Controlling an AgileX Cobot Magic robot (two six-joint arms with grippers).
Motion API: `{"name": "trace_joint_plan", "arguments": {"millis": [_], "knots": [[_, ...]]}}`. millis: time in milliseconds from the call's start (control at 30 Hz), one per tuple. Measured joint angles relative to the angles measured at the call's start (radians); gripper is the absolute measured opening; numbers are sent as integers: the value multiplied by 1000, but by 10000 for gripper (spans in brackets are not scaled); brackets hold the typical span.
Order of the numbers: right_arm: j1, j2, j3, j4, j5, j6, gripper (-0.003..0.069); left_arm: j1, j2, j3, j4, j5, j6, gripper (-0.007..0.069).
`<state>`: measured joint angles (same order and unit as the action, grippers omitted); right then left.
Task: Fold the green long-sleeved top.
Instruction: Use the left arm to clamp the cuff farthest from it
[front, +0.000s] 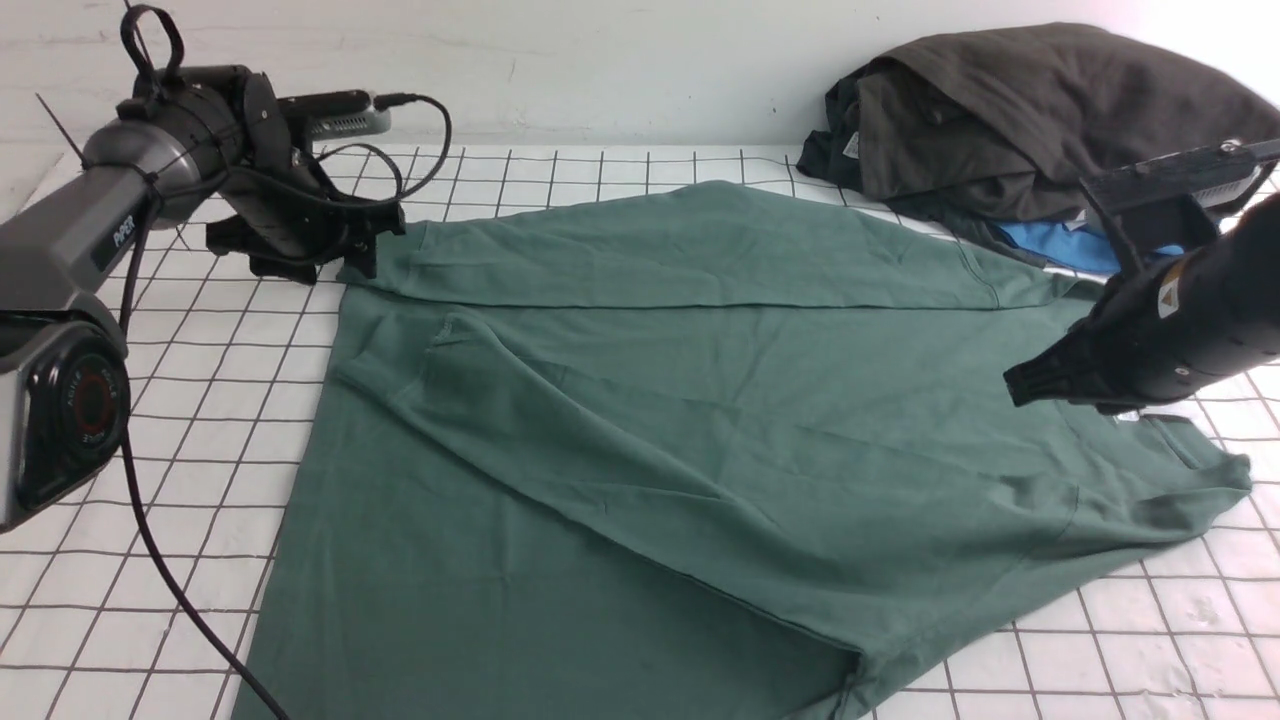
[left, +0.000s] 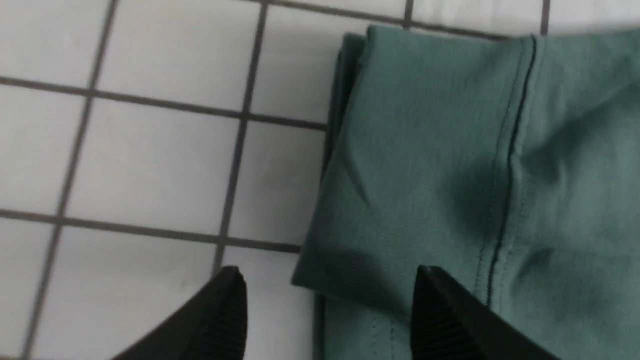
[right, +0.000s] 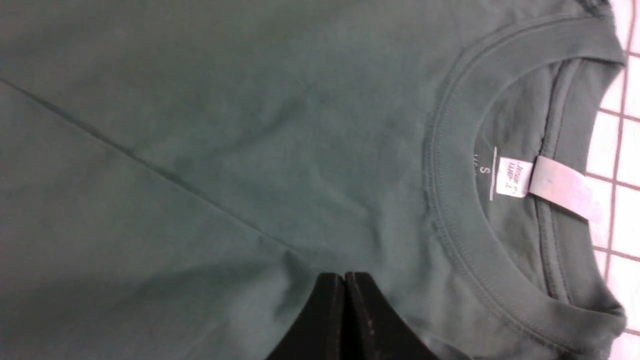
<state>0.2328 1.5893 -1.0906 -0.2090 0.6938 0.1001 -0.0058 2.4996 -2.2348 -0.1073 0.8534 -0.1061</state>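
The green long-sleeved top (front: 700, 430) lies spread on the white gridded table (front: 200, 400). One sleeve is folded across its far edge, and the other lies diagonally over the body. My left gripper (front: 340, 255) is open at the far left. In the left wrist view its jaws (left: 327, 280) straddle the edge of the sleeve cuff (left: 425, 150) without gripping it. My right gripper (front: 1015, 385) hovers over the top's right end. In the right wrist view it (right: 345, 276) is shut and empty over the cloth beside the ribbed crew neck (right: 450, 210) and the white neck label (right: 515, 177).
A pile of dark grey-brown garments (front: 1010, 110) with a bright blue garment (front: 1050, 245) under it sits at the back right, touching the top's far corner. The left arm's black cable (front: 170, 580) trails over the table's left front. A wall runs along the back.
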Motion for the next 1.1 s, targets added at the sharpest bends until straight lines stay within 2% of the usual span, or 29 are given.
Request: {"name": "trace_joint_plan", "arguments": {"millis": [67, 200, 233, 267, 367, 567, 700, 767, 833, 900, 967, 1033, 1067, 1100], "knots": [[16, -2, 0, 13, 1, -10, -14, 0, 21, -1, -24, -18, 41, 372], [25, -2, 0, 26, 2, -15, -14, 0, 28, -6, -59, -49, 71, 190], [25, -2, 0, 26, 3, -16, -14, 0, 28, -7, -60, -49, 71, 169], [25, -2, 0, 28, 7, -20, -14, 0, 28, -11, -65, -49, 74, 69], [25, -2, 0, 30, 16, -24, -14, -1, 28, -18, -66, -41, 78, 31], [25, -2, 0, 32, 35, -28, -14, -1, 28, -33, -62, -16, 89, 43], [25, -2, 0, 32, 39, -41, -14, -1, 28, -34, -56, -13, 92, 134], [25, -2, 0, 34, 43, -49, -14, -1, 28, -34, -52, -13, 93, 264], [25, -2, 0, 35, 43, -51, -14, -1, 28, -34, -49, -14, 93, 338], [25, -2, 0, 35, 43, -51, -14, -1, 28, -34, -42, -20, 93, 373], [25, -2, 0, 35, 43, -52, -14, -1, 28, -34, -21, -24, 93, 360], [25, -2, 0, 35, 43, -54, -14, -1, 28, -34, -3, -34, 93, 296], [25, -2, 0, 35, 43, -54, -14, -1, 28, -34, -1, -34, 93, 288], [25, -2, 0, 35, 40, -54, -14, -1, 28, -34, 9, -40, 93, 195]]}}
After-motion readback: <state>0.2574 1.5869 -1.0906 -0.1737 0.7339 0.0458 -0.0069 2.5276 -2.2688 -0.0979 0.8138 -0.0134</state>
